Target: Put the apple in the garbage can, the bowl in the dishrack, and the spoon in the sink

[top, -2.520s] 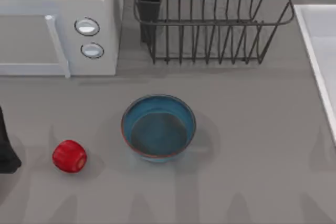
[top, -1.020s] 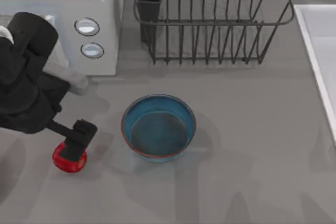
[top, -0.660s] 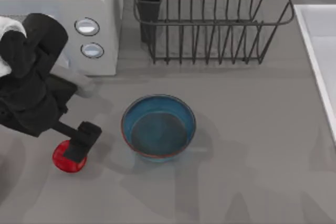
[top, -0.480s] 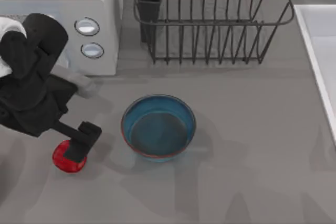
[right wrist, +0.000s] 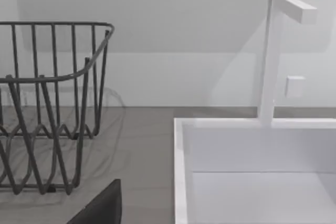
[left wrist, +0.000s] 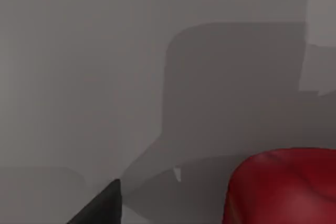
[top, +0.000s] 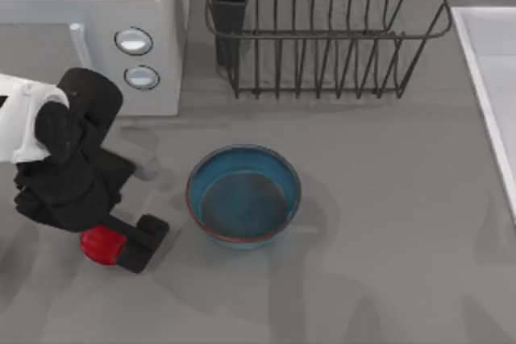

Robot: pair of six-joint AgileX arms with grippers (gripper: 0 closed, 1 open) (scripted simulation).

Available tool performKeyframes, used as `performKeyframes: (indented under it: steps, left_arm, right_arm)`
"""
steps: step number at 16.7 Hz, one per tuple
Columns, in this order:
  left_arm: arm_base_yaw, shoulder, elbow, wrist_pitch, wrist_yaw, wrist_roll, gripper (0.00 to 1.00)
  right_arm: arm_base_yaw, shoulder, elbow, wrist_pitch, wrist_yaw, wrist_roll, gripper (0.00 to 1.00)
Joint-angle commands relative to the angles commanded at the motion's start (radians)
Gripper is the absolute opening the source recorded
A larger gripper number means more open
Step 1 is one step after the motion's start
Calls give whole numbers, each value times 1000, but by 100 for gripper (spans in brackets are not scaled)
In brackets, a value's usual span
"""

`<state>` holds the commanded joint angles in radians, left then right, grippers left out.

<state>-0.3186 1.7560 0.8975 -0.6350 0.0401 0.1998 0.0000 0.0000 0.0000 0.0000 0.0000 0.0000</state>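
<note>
Since half a second ago the left gripper (top: 121,243) has shifted rightward and lower, its fingers now beside the apple (top: 100,245), left of the blue bowl (top: 243,196). The right wrist view adds the sink (right wrist: 252,171) and faucet (right wrist: 273,56) beside the dishrack (right wrist: 47,108).

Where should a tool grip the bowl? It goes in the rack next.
Grip the bowl by its thin rim, from above, one finger inside the wall and one outside. It sits upright and open, too wide to span. The side toward the dishrack is free.
</note>
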Motion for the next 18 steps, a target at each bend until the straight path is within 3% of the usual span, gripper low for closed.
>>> performKeyframes:
  steps: [5,18]
  left_arm:
    - [-1,14,-10,18,0,0,100]
    - [-1,14,-10,18,0,0,2]
  right_arm:
    - [0,0,0,0,0,0,100]
    - [0,0,0,0,0,0,100]
